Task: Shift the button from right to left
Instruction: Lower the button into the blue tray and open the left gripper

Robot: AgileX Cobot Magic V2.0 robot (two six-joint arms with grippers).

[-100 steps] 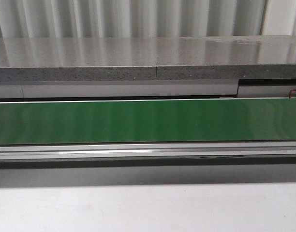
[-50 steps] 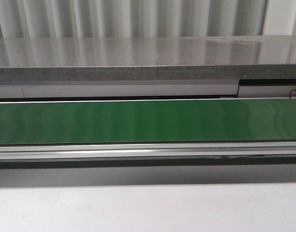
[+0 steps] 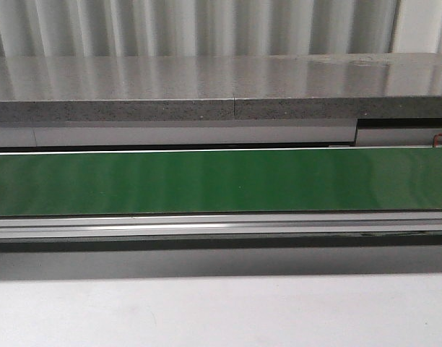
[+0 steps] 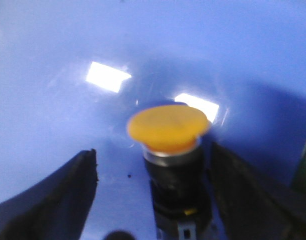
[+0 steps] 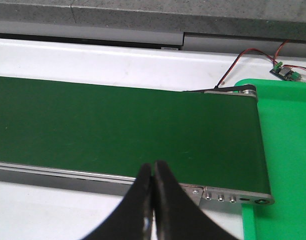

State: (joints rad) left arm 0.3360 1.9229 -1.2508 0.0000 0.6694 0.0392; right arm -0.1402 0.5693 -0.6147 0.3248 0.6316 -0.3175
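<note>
Green conveyor belt (image 3: pixel 221 181) spans the front view, no arms visible. Left wrist view: spread black fingers (image 4: pixel 53 195) flank the button (image 4: pixel 169 150), upright on a blue surface (image 4: pixel 68 45), untouched. Right wrist view: fingers (image 5: pixel 152 205) pressed together, empty, over the belt's near edge

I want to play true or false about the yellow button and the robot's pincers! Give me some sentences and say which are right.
1. The button has an orange-yellow cap. True.
2. The left pincer is squeezing the button. False: its fingers stand apart on either side, with a gap showing on at least one side.
3. The right pincer is wide open. False: its fingers are pressed together.
4. The right pincer hangs over a green belt. True.
5. The button sits on a red surface. False: it is a blue surface.
</note>
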